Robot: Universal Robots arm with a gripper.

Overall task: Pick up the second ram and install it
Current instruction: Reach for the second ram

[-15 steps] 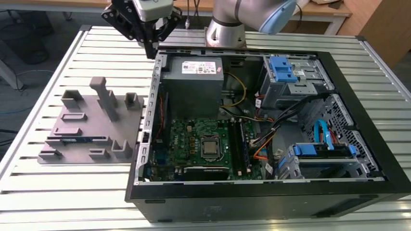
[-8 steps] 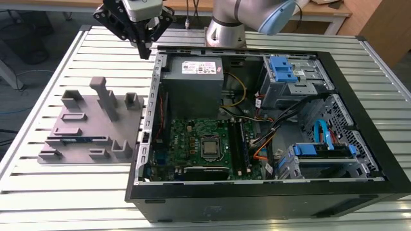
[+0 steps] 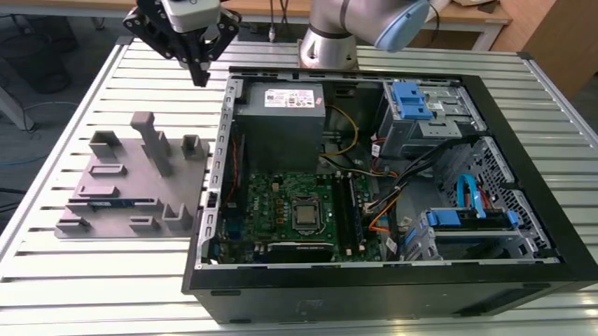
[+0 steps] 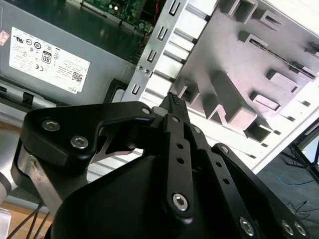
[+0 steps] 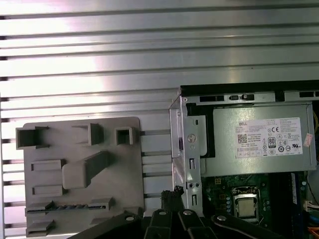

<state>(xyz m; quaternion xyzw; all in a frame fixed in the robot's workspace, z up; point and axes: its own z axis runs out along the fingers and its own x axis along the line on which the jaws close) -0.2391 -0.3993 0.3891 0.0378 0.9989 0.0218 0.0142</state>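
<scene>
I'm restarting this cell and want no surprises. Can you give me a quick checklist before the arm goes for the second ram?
1. Gripper free: ok, shut and holding nothing.
2. Second ram ready: ok, it stands on edge in a slot of the grey fixture.
3. Gripper above the ram: not ok, it hangs raised between the fixture and the computer case.
4. Clearance from the fixture's tall post: cannot tell.
5. Case open: ok, the motherboard is exposed.
6. Free memory slot on the motherboard: cannot tell.
</scene>
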